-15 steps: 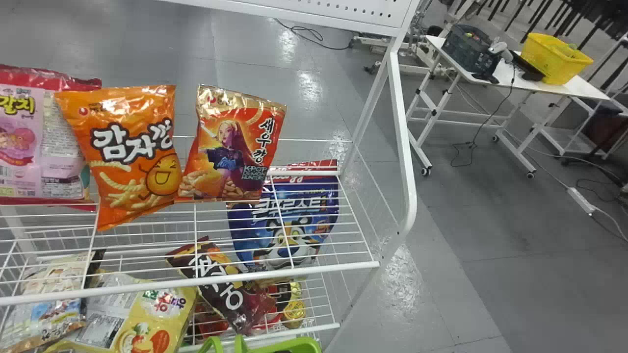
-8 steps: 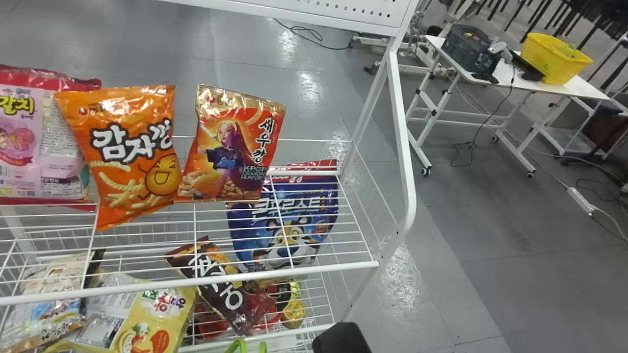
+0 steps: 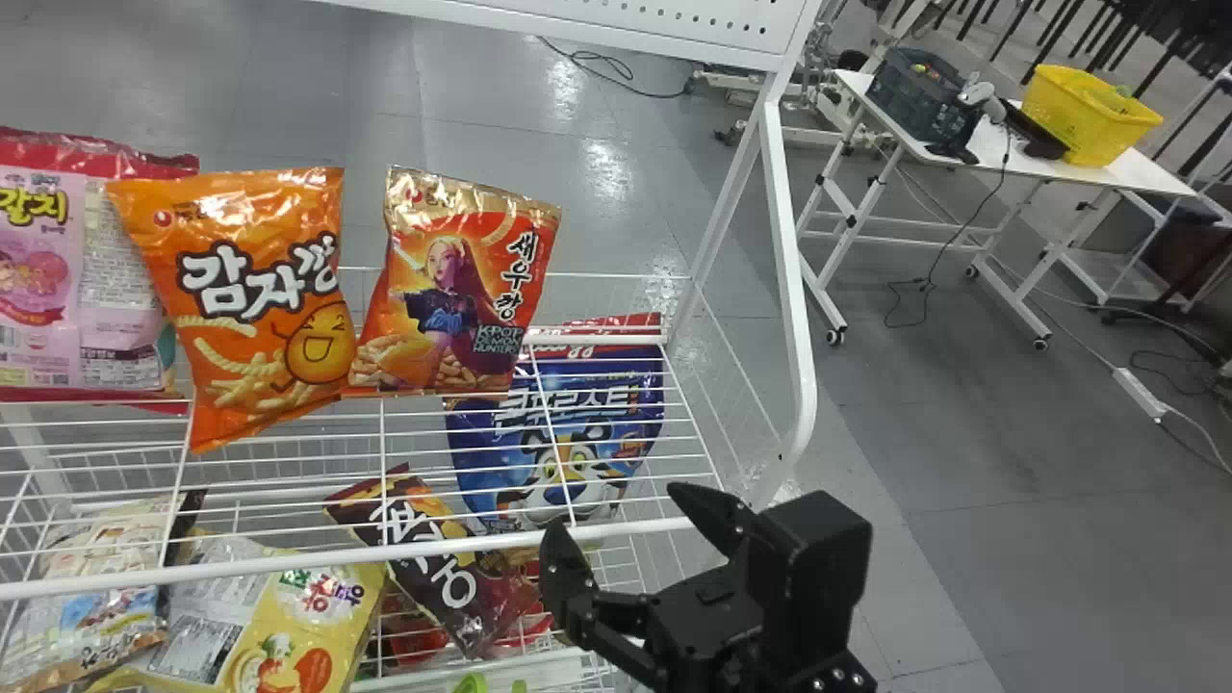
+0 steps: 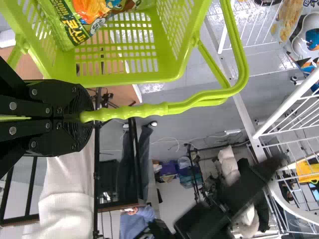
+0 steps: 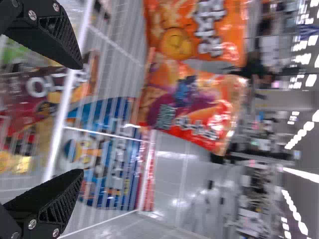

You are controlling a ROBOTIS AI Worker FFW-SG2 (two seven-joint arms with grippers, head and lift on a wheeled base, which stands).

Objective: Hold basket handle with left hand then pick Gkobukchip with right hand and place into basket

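Green basket (image 4: 129, 78): I count one
Yellow basket (image 3: 1088, 120): one
Dark crate (image 3: 910, 96): one
Orange snack bags (image 3: 255, 241) on the upper shelf (image 3: 289, 562): I make it two
Blue tiger bag (image 3: 626, 419): one
Brown bag (image 3: 457, 587): I see one

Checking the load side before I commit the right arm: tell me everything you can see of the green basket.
The basket is lime green and looks like moulded plastic, with slotted walls and a plain rim. Its handle has a wavy grip, clamped between the fingers of the left gripper, and curves away to join the basket near the rim. A snack bag with an orange picture lies inside. The basket is in front of the wire shelf.
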